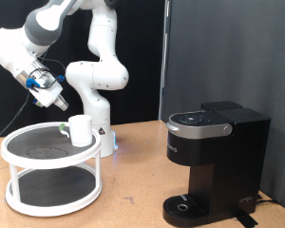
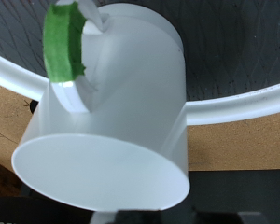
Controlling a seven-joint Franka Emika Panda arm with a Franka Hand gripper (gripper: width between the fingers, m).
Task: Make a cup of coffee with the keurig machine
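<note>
White round 2-tier stand (image 1: 50, 171) with dark shelves, brown tabletop (image 1: 133, 204), black backdrop (image 1: 228, 47)

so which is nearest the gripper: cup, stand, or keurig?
The cup, the white mug on the white stand's top tier just below the gripper. The black keurig machine sits far to the exterior view's right.

One cup (image 1: 81, 130) is counted, one keurig machine (image 1: 215, 163), one white two-tier stand (image 1: 51, 171), one robot arm (image 1: 71, 57) with one pincer (image 1: 63, 105), and one tabletop (image 1: 133, 190).
</note>
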